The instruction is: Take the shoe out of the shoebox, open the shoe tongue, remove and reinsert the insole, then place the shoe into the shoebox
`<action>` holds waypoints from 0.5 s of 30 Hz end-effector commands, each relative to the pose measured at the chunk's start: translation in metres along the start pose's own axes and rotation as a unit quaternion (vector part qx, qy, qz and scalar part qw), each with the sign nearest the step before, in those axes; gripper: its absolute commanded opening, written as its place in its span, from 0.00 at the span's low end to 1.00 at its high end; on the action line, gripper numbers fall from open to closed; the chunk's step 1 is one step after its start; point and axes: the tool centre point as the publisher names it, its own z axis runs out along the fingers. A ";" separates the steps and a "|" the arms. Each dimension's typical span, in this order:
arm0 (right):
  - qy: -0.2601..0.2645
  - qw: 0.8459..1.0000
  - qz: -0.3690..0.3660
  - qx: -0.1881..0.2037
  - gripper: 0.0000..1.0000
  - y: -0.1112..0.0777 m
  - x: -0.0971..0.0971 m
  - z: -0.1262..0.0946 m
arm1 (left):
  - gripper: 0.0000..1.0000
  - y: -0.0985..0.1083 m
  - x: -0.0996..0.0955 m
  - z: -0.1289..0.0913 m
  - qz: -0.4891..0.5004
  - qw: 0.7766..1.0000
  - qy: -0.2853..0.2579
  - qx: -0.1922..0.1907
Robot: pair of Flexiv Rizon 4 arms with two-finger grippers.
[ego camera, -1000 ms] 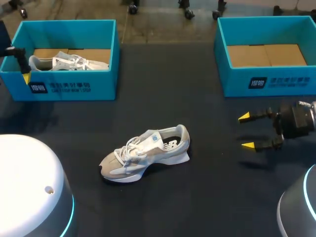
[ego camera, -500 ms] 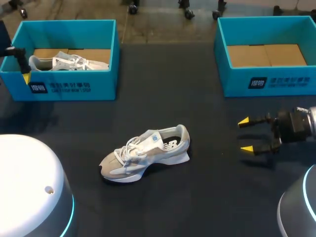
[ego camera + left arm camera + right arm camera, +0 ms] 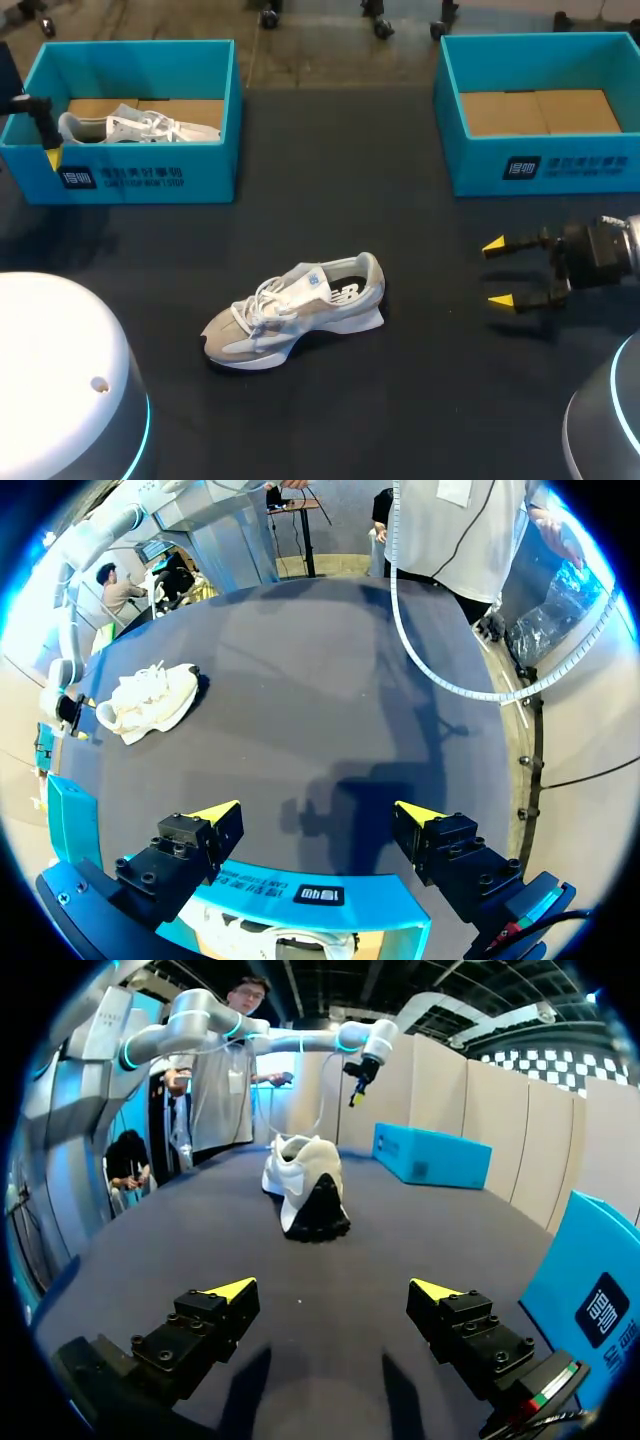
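A grey and white shoe (image 3: 295,310) lies on its sole in the middle of the black table, toe toward my left; its heel faces my right wrist view (image 3: 305,1185). My right gripper (image 3: 497,272) hangs open well to the right of the shoe, with nothing between its fingers (image 3: 333,1288). The left shoebox (image 3: 150,175) holds a second white shoe (image 3: 140,127). My left gripper (image 3: 318,812) stands open over that box's wall (image 3: 300,890), at the far left edge (image 3: 45,130) in the head view. From the left wrist, the table shoe (image 3: 150,700) lies far ahead.
A second blue shoebox (image 3: 560,165) stands at the back right with only its cardboard floor showing. Its corner (image 3: 600,1280) is beside my right gripper. The left box (image 3: 430,1155) shows beyond the shoe.
My right gripper has shifted slightly toward the table's front edge and stays open. The shoe, the boxes and my left arm have not moved.
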 end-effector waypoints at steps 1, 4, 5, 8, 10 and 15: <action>-0.007 1.000 -0.004 0.021 1.00 0.009 0.003 0.003 | 1.00 -0.001 0.000 0.000 0.000 1.000 0.001 -0.002; -0.007 0.999 -0.014 0.032 1.00 0.013 0.003 0.005 | 1.00 -0.001 0.000 0.000 0.000 1.000 0.001 -0.002; -0.009 0.999 -0.014 0.041 1.00 0.015 0.003 0.006 | 1.00 -0.001 0.000 0.000 0.000 1.000 0.001 -0.002; -0.001 0.999 -0.011 0.048 1.00 0.020 0.001 0.011 | 1.00 -0.001 0.000 0.000 0.000 1.000 0.001 -0.002; 0.013 0.998 -0.010 0.053 1.00 0.024 0.000 0.016 | 1.00 -0.001 0.000 0.000 0.000 1.000 0.001 -0.002; 0.015 0.999 -0.007 0.040 1.00 0.031 -0.002 0.032 | 1.00 -0.001 0.000 0.000 0.000 1.000 0.001 -0.002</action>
